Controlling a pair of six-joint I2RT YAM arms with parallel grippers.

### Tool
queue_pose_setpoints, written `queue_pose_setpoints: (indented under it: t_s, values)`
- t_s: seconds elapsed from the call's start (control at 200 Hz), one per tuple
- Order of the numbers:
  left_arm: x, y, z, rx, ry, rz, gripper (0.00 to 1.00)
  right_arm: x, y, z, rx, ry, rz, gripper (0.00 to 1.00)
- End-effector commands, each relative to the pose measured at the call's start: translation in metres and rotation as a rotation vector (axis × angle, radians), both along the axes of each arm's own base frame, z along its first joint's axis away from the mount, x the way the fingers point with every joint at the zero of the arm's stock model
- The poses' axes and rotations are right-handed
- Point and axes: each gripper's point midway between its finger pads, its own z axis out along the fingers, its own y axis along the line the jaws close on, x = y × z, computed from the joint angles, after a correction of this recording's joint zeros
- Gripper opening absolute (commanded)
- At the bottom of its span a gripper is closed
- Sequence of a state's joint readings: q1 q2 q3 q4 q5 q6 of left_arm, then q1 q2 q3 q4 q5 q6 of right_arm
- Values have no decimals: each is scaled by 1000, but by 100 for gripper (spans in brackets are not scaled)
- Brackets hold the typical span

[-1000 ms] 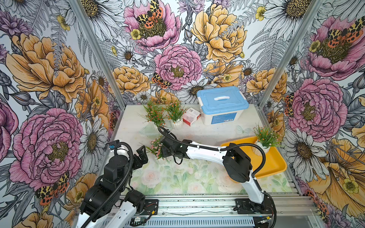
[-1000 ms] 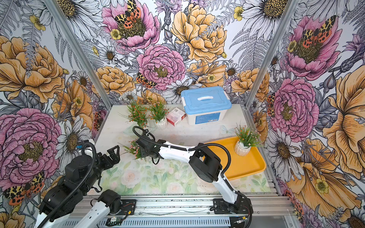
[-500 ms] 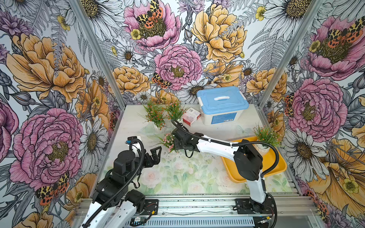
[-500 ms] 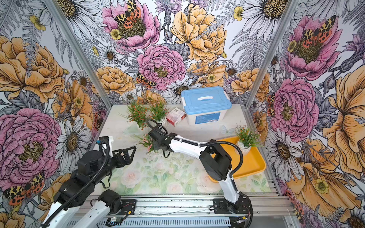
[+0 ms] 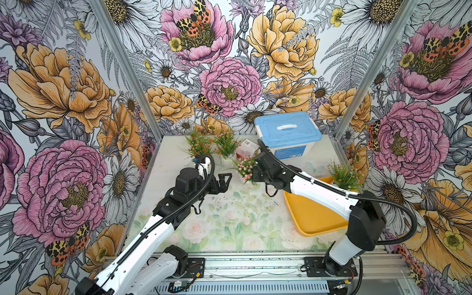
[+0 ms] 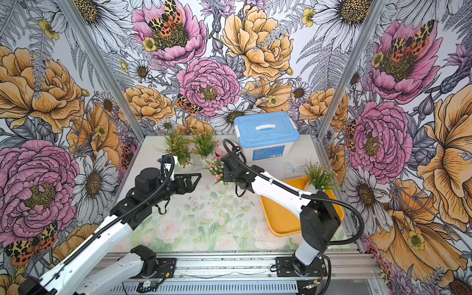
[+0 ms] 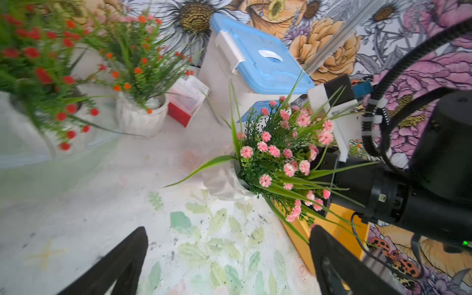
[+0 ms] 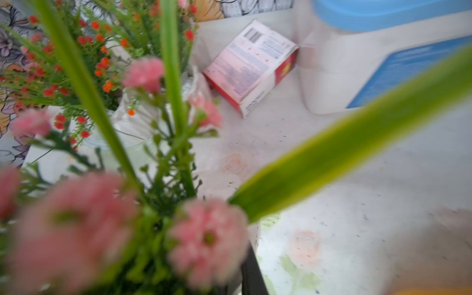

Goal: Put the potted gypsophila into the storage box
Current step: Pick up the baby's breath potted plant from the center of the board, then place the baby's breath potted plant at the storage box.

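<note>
The tray point(image 5: 311, 217) lies at the right of the table point(image 5: 229, 224) and holds one plant, the orange pot point(image 5: 343, 176), upright in its far corner. The rest of its floor is bare, though the right arm crosses above it.

The right gripper point(image 5: 251, 176) is clamped on the pink pot point(image 5: 245, 167), tilted over the table between the tray and the carton point(image 5: 246, 149), outside the tray. In the left wrist view its white ribbed body point(image 7: 224, 178) leans with the sprigs falling toward the arm. The jaws' contact is buried in foliage, so it seems to be at the rim, but I cannot be sure.

The left gripper point(image 5: 226, 181) hangs with its jaws wide apart and nothing between them, near the pink pot but not touching it.

Two red pots point(image 5: 198, 146) stand side by side at the back. Beside the carton sits the bin point(image 5: 287, 130), its blue lid closed, so its contents cannot be seen.
</note>
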State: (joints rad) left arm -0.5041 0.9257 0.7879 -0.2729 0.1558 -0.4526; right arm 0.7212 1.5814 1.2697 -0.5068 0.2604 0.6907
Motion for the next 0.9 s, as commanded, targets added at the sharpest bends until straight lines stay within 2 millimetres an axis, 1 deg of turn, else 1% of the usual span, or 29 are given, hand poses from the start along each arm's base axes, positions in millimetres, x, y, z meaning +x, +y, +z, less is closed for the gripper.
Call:
queue_pose_setpoints:
  t_s: [0.0, 0.105, 0.165, 0.255, 0.36, 0.5, 0.635, 0.76, 0.84, 0.895]
  values:
    - [12, -42, 57, -83, -192, -100, 99, 9, -41, 42, 69, -123, -124, 0]
    - [14, -83, 56, -44, -191, -198, 99, 0, -83, 49, 81, -149, -201, 0]
    - [14, -103, 54, -31, -187, -246, 99, -6, -104, 50, 86, -161, -237, 0]
    - [15, -129, 54, -38, -187, -309, 99, -16, -137, 47, 82, -159, -294, 0]
    - [17, -152, 55, -47, -187, -357, 99, -28, -171, 42, 72, -146, -353, 0]
    - [20, -175, 52, -39, -187, -385, 99, -41, -212, 40, 60, -142, -427, 0]
    - [21, -193, 48, -38, -179, -410, 99, -52, -245, 36, 63, -118, -495, 0]
    - [21, -205, 43, -31, -175, -420, 99, -62, -270, 26, 83, -83, -561, 0]
    - [22, -210, 41, -31, -169, -420, 99, -67, -281, 14, 111, -45, -591, 0]
    - [22, -213, 40, -32, -169, -420, 99, -68, -285, 4, 122, -17, -602, 0]
